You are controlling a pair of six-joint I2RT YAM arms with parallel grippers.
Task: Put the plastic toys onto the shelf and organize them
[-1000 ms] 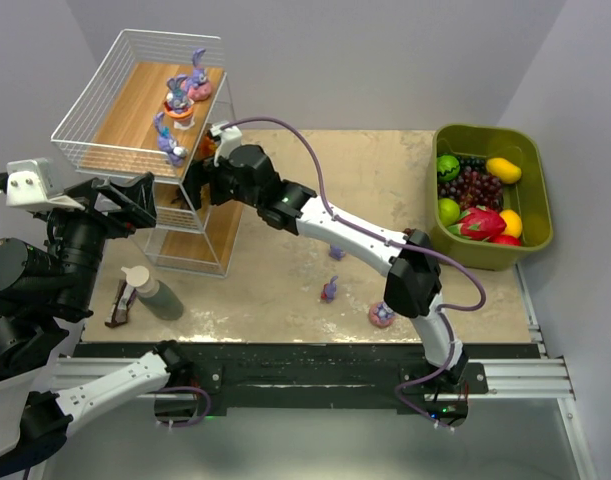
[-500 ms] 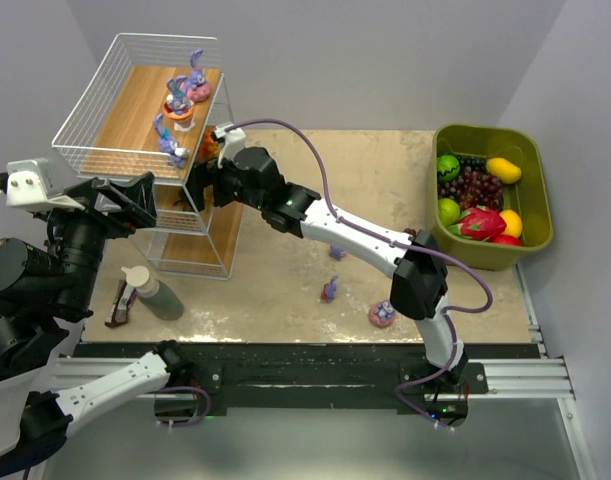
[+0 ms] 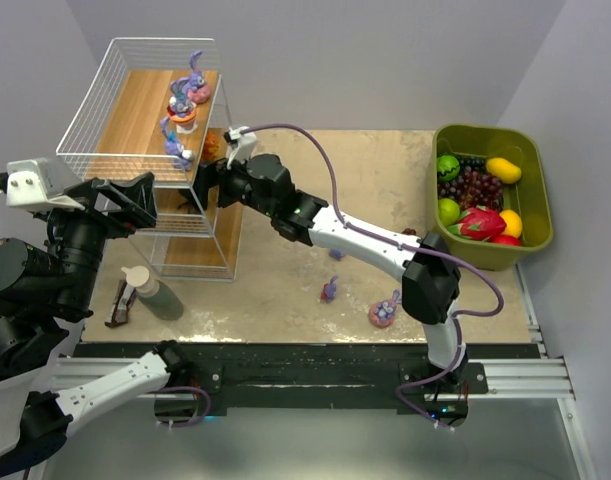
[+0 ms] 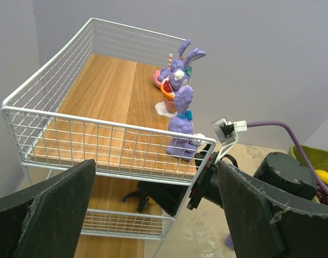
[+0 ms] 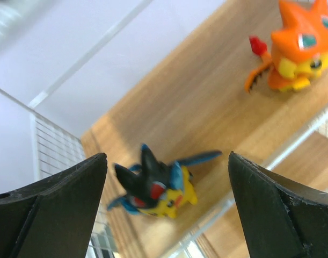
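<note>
Right claw (image 5: pixel 166 158) released, empty; black-and-blue plastic toy figurine (image 5: pixel 153 189) lies tipped dead ahead on middle board of white wire-and-wood shelf (image 5: pixel 206 107), long axis finger to finger. I'd rotate before regrasping.

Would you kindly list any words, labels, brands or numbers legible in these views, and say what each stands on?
None can be read. The shelf, the plastic toys, the green bin and the bottle show no legible text in any view; any marking on the bottle is too small to tell.
</note>
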